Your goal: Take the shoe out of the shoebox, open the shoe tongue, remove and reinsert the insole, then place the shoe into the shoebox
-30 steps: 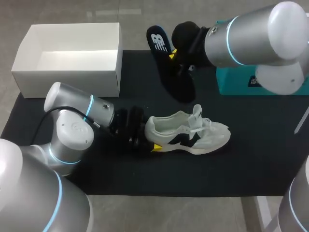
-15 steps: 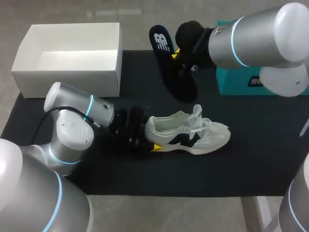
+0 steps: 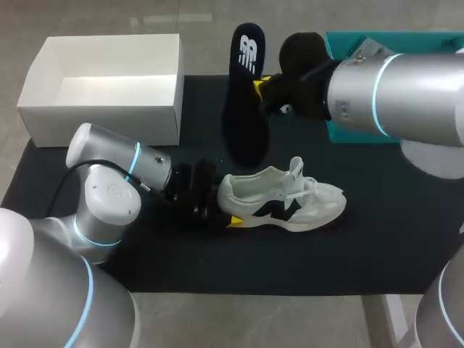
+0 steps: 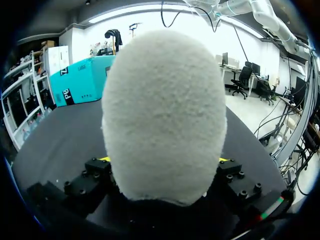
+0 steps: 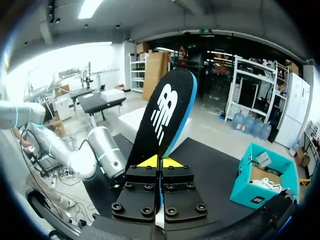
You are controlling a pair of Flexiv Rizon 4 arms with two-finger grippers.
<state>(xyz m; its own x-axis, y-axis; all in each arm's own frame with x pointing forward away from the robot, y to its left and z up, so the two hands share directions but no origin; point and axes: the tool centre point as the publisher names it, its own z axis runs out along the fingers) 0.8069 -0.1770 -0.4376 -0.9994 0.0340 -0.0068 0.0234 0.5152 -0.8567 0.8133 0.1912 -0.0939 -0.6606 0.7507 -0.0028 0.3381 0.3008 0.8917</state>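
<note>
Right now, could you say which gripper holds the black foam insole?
The right gripper, with the insole mid-air; the left gripper holds the white sneaker by its heel.

Bright, even overhead light casts soft shadows.

Our left gripper (image 4: pixel 165 161) clamps the shoe (image 4: pixel 165 110) by its heel. The pale, fuzzy heel fills the middle of our sight, and a sliver of yellow fingertip (image 4: pixel 104 159) shows at each side, pressed against it. The black mat (image 4: pixel 55 140) spreads out beneath. A teal box (image 4: pixel 82 80) stands at the mat's far edge.
</note>
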